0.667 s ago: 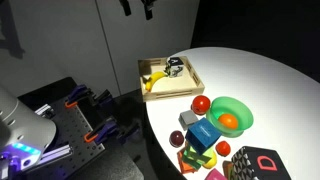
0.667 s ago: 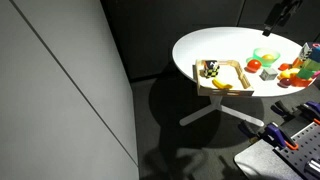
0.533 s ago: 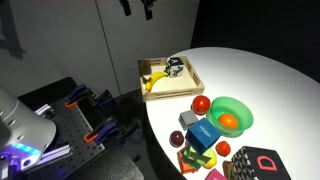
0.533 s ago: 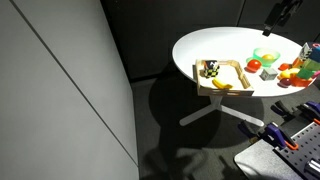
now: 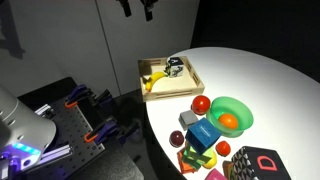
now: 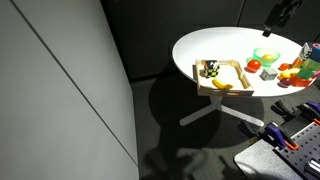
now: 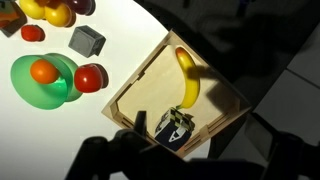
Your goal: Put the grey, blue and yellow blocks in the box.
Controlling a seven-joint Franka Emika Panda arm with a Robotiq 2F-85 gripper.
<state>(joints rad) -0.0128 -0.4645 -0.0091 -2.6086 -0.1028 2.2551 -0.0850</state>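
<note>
Well above the white round tabletop (image 5: 255,70), at the upper edge of both exterior views, the pincer (image 5: 136,8) hangs with its two dark fingers spread apart and nothing between them. Near the tabletop's rim sits the box (image 5: 180,91), a shallow tray of light wood. Inside it lie a curved yellow banana toy (image 5: 152,83) and a black-and-white cube. None of the three blocks is in the box. The grey cube (image 5: 190,120) stands on the tabletop well apart from the tray, near a red ball (image 5: 201,104) and a green bowl (image 5: 238,106) that holds an orange ball (image 5: 229,121). The light-blue cube (image 5: 205,134) is on top of a stack of coloured blocks, apart from the grey cube. The small yellow-green block (image 5: 190,157), hard to make out, lies close to the blue one among other coloured pieces, near the black box with a red D (image 5: 255,163). In the wrist view the tray fills the middle with the banana toy and the dark object in it. The grey cube is outside it at the upper left, and the pincer's shadowy fingers stand wide apart along the lower edge
</note>
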